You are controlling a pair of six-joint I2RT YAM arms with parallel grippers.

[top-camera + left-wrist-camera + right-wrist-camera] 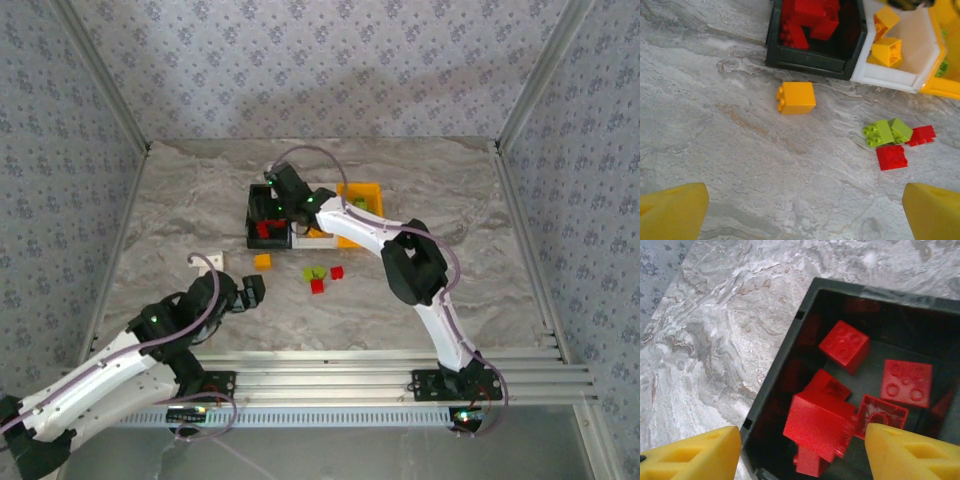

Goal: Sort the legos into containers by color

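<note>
Grey marbled tabletop [180, 200] holds the bins: the black bin [777, 375] already has red legos [845, 345], the white bin [890, 82] some orange ones [887, 50]. One orange brick [797, 97], two green bricks [879, 134] and two red bricks [892, 156] lie loose outside. Left fingers [675, 212] are spread and empty; right fingers [690, 455], spread too, hang over the black bin

1. Left arm [100, 370] lies low, reaching forward; left gripper [250, 291] points down, yellow fingers [675, 212] spread wide.
2. Right arm [440, 320] stretches far out, elbow bent, forearm angled left; right gripper [802, 440] gapes wide.
</note>
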